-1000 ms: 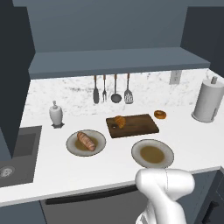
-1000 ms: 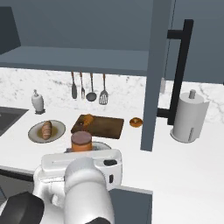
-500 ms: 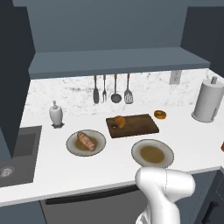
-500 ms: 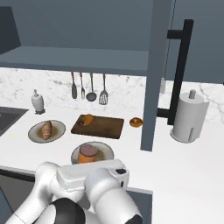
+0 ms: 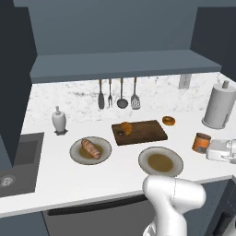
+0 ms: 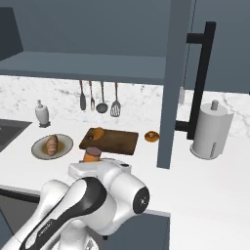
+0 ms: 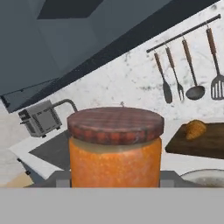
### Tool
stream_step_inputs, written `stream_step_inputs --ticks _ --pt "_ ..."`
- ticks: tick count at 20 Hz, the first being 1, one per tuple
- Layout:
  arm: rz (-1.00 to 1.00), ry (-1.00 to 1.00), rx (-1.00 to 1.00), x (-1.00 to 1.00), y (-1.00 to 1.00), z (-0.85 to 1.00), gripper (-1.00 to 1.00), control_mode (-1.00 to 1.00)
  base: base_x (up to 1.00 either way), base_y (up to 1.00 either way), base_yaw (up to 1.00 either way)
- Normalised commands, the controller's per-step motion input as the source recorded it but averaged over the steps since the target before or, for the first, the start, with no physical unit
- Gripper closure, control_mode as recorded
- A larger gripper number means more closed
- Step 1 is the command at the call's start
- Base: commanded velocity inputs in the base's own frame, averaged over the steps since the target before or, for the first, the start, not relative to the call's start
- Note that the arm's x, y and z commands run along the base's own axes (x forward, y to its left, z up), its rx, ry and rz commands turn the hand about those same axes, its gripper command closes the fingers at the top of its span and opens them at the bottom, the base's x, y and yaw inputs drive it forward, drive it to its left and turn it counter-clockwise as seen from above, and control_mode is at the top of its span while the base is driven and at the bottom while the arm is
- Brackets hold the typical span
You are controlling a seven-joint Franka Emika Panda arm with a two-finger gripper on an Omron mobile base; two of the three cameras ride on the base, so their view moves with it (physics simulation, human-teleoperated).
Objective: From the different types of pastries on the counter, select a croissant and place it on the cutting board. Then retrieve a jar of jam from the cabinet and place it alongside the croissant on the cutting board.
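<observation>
You see the croissant [image 5: 125,127] on the cutting board's [image 5: 147,132] left part; at far right the gripper [image 5: 208,146] clasps the jar of jam [image 5: 201,142].

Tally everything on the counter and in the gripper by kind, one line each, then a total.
Pastries: 3 (croissant, roll, doughnut)
Plates: 2
Cutting board: 1
Jam jar: 1
Paper towel holder: 1
Small dispenser: 1
Total: 9

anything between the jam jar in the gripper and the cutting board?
Only low things. The jar of jam, held in the gripper, is right of the cutting board. An empty plate lies in front of the board, a doughnut behind its right end. The croissant occupies the board's left part.
</observation>
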Motion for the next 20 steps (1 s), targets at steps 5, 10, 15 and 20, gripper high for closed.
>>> stream_step_inputs --ticks 5,10,15,20 --pt "0.14 -0.01 0.18 1.0 0.02 -0.26 1.0 -1.0 0.0 0.0 0.0" --pt "0.02 -0.06 0.17 0.59 -0.03 0.14 1.0 -1.0 0.0 0.0 0.0" --pt "0.01 0.0 0.0 0.1 0.0 0.03 1.0 -1.0 0.0 0.0 0.0" --pt "0.06 -0.03 -0.12 0.17 0.0 0.23 1.0 -1.0 0.0 0.0 0.0"
